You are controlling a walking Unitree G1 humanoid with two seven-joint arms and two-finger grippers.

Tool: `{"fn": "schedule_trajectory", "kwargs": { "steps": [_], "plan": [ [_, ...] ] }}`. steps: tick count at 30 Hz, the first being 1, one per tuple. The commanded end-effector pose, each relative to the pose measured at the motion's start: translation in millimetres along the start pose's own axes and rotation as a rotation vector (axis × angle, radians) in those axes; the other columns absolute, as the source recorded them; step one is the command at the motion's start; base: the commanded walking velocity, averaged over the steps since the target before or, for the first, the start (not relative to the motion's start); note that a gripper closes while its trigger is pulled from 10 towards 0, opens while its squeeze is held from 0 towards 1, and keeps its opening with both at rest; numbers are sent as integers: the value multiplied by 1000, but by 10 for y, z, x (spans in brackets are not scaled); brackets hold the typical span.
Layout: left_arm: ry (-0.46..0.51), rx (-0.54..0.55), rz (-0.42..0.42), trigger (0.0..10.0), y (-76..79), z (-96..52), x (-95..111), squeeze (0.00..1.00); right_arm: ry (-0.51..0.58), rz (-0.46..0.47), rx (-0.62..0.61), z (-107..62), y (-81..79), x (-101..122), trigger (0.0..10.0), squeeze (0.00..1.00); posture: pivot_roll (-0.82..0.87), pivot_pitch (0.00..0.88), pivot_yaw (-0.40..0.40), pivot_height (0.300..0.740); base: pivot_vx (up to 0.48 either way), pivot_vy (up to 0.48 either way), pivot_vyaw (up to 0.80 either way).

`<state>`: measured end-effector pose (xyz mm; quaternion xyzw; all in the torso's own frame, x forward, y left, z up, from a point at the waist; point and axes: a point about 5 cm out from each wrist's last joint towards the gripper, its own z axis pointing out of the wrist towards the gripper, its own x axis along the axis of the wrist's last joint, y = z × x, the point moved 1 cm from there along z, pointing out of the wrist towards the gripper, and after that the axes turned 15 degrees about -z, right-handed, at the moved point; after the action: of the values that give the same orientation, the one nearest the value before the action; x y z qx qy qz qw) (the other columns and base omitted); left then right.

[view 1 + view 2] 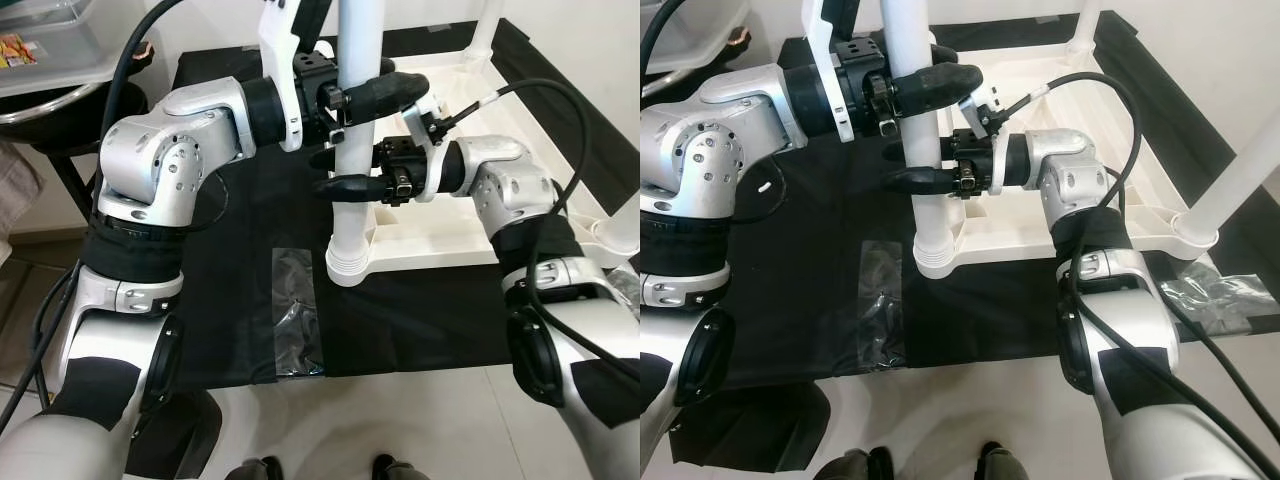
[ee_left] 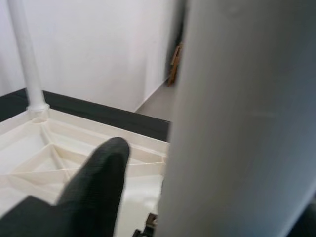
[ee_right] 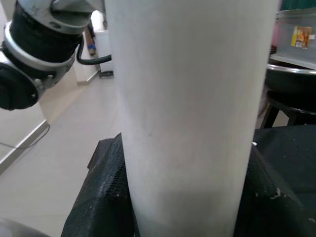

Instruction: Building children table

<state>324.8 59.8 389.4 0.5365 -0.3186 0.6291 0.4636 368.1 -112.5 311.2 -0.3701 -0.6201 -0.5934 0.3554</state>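
A white plastic tabletop (image 1: 470,240) lies upside down on a black cloth (image 1: 240,280). A white table leg (image 1: 346,220) stands upright in its near left corner socket (image 1: 350,264). My left gripper (image 1: 368,97) is open around this leg higher up. My right gripper (image 1: 333,172) is shut on it just below, coming from the other side. The left wrist view has the leg (image 2: 237,123) close beside one black finger (image 2: 94,187), with the ribbed underside (image 2: 59,153) beyond. In the right wrist view the leg (image 3: 187,108) sits between the black fingers (image 3: 103,197).
Other white legs stand in the far corner (image 1: 485,25) and the right corner (image 1: 1250,160). A clear plastic bag (image 1: 297,310) lies on the cloth near the front edge, and crumpled plastic (image 1: 1220,295) lies at the right. A stand with a pan (image 1: 60,95) is at the left.
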Motion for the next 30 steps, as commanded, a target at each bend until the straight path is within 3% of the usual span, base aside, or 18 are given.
{"fn": "schedule_trajectory", "kwargs": {
  "steps": [1, 7, 8, 10, 12, 13, 14, 15, 16, 17, 18, 19, 20, 22, 28, 30],
  "plan": [
    [-44, 7, -22, 10000, -18, -34, -96, 1000, -2, 3, 17, 3, -4, -11, 0, 0, 45, 215, 51, 740, 0, 0, 0],
    [-40, 27, -18, 10000, -53, -95, -66, 1000, -26, -7, -42, -23, 18, -50, 0, 0, 34, 214, 46, 740, 0, 0, 0],
    [-39, 30, -17, 10000, -56, -105, -56, 0, -48, -14, -85, -25, 16, -79, 0, 0, 35, 216, 44, 740, 0, 0, 0],
    [-38, 33, -17, 10000, -58, -110, -51, 0, -62, -20, -114, -27, 13, -99, 0, 0, 35, 217, 44, 740, 0, 0, 0],
    [-41, 64, -7, 10000, -69, -122, -51, 0, -124, -8, -258, 103, -23, -210, 0, 0, 23, 216, 30, 740, 0, 0, 0],
    [-41, 64, -7, 10000, -69, -122, -51, 0, -124, -8, -258, 103, -23, -210, 0, 0, 23, 216, 30, 740, 0, 0, 0],
    [-44, 75, -3, 10000, -68, -124, -54, 0, -156, 4, -364, 181, -34, -265, 0, 0, 25, 218, 17, 740, 0, 0, 0],
    [-45, 85, 0, 10000, -66, -125, -55, 0, -200, 64, -577, 236, -4, -351, 0, 0, 28, 218, 14, 740, 0, 0, 0],
    [-45, 85, 0, 10000, -66, -125, -55, 0, -200, 64, -577, 236, -4, -351, 0, 0, 28, 218, 14, 740, 0, 0, 0],
    [-43, 101, 2, 10000, -72, -125, -50, 0, -261, 122, -868, 240, -58, -466, 0, 0, 32, 220, 16, 740, 0, 0, 0],
    [-42, 111, 1, 10000, -81, -127, -45, 0, -294, 198, -1011, 288, -199, -549, 0, 0, 26, 227, 23, 740, 0, 0, 0],
    [-42, 111, 1, 10000, -81, -127, -45, 0, -294, 198, -1011, 288, -199, -549, 0, 0, 26, 227, 23, 740, 0, 0, 0],
    [-43, 116, 3, 10000, -82, -141, -44, 0, -310, 232, -1075, 371, -324, -570, 0, 0, 17, 224, 28, 740, 0, 0, 0],
    [-45, 118, 3, 10000, -81, -152, -44, 0, -307, 241, -1085, 439, -402, -557, 0, 0, 17, 224, 28, 740, 0, 0, 0],
    [-37, 107, 6, 10000, -90, -250, -4, 0, -243, 246, -1052, 694, -391, -449, 0, 0, 12, 195, 23, 740, 0, 0, 0],
    [-37, 107, 6, 10000, -90, -250, -4, 0, -243, 246, -1052, 694, -391, -449, 0, 0, 12, 195, 23, 740, 0, 0, 0]
  ]
}}
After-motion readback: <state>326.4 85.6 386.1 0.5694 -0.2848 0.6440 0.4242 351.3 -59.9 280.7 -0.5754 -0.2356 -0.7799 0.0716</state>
